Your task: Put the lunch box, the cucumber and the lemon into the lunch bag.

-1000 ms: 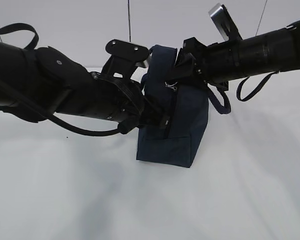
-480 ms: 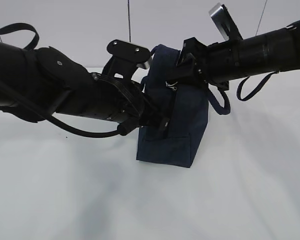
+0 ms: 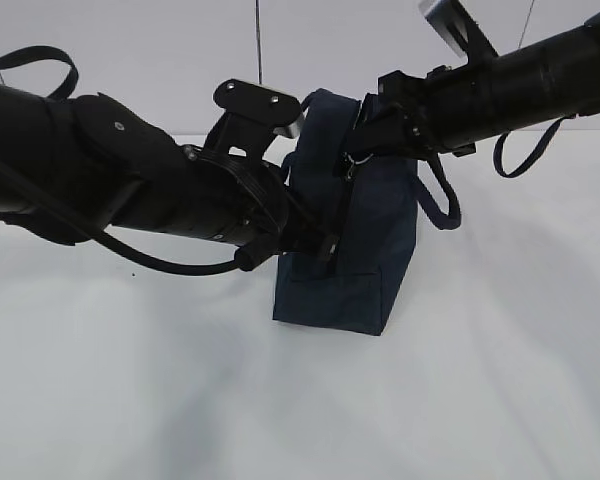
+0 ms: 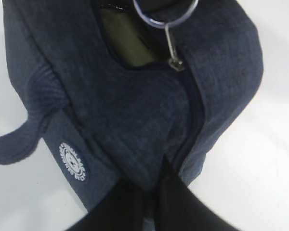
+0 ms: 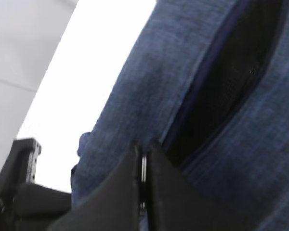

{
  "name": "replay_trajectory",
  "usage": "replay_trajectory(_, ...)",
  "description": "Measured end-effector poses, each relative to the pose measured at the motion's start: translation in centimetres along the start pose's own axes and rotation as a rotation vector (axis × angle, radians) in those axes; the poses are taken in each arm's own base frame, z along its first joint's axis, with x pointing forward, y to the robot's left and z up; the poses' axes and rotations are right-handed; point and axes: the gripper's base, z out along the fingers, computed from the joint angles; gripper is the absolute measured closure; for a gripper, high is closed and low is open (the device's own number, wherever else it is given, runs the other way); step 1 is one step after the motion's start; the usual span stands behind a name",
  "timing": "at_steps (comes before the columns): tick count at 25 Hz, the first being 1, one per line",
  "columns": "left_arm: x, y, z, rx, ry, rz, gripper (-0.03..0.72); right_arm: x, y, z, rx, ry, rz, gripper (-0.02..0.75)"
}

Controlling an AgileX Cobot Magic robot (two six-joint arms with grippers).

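Note:
The navy lunch bag (image 3: 365,255) stands upright on the white table, its top zipper partly open. My left gripper (image 3: 325,243) is shut on a fold of bag fabric (image 4: 151,179) at the zipper's end, near the white logo (image 4: 73,161). My right gripper (image 3: 358,147) is shut on the metal ring pull (image 5: 143,166), which also shows in the left wrist view as the ring pull (image 4: 171,21). A sage-green lunch box lid (image 4: 127,43) shows through the opening. The cucumber and the lemon are hidden.
The white table (image 3: 130,380) spreads out around the bag. One loop handle (image 3: 442,205) hangs off the bag's right side. Both arms crowd the bag's top. Thin cables hang against the wall behind.
My left gripper has shut on the bag's fabric. The right arm has tilted upward at its far end while keeping hold of the ring pull. The bag has stayed put.

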Motion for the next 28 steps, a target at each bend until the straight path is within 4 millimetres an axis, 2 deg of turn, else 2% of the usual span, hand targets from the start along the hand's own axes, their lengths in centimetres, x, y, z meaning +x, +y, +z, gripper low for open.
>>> replay_trajectory(8, 0.0, 0.0, 0.0, 0.0, 0.0, 0.0, 0.693, -0.4, 0.3, -0.4, 0.025, 0.058, -0.025, 0.731)
replay_trajectory(14, 0.0, 0.0, 0.0, 0.0, 0.0, 0.0, 0.693, -0.5, 0.4, -0.6, 0.041, 0.062, 0.109, 0.731)
replay_trajectory(20, 0.0, 0.0, 0.0, 0.0, 0.0, 0.0, 0.693, -0.2, -0.4, 0.2, 0.047, 0.087, 0.23, 0.731)
replay_trajectory(28, 0.0, 0.0, 0.0, 0.0, 0.0, 0.0, 0.693, -1.6, -0.3, 0.6, 0.027, 0.08, 0.296, 0.731)
